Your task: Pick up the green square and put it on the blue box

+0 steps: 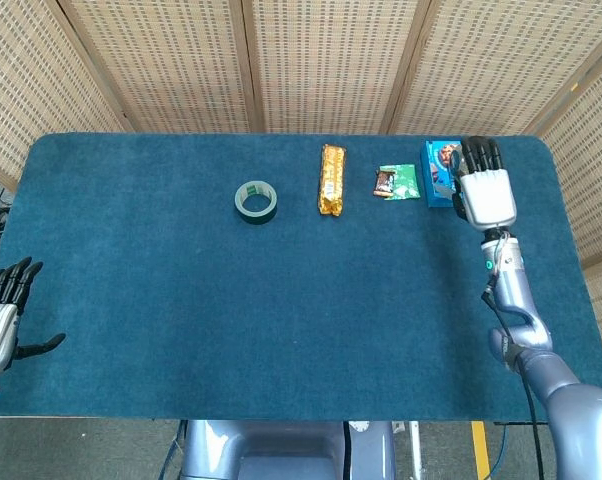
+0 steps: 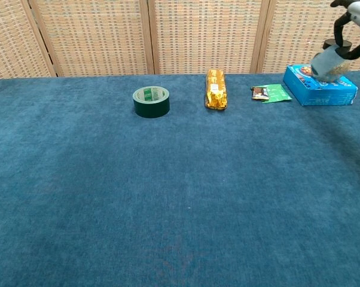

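Observation:
The green square (image 1: 405, 181) (image 2: 278, 93) lies flat at the far right of the table, with a small brown packet (image 1: 384, 182) on its left edge. Just to its right stands the blue box (image 1: 438, 172) (image 2: 319, 87), and a dark-lidded jar (image 2: 329, 60) stands on the box. My right hand (image 1: 484, 190) (image 2: 350, 21) hovers above the box's right part and hides the jar in the head view; its fingers are stretched out and hold a pale, flat thing. My left hand (image 1: 1, 310) hovers at the near left edge, fingers spread, far from everything.
A gold-wrapped bar (image 1: 332, 179) (image 2: 215, 89) lies left of the green square. A roll of green tape (image 1: 256, 202) (image 2: 151, 101) sits further left. The blue cloth (image 1: 231, 320) covers the table, and wicker screens stand behind it.

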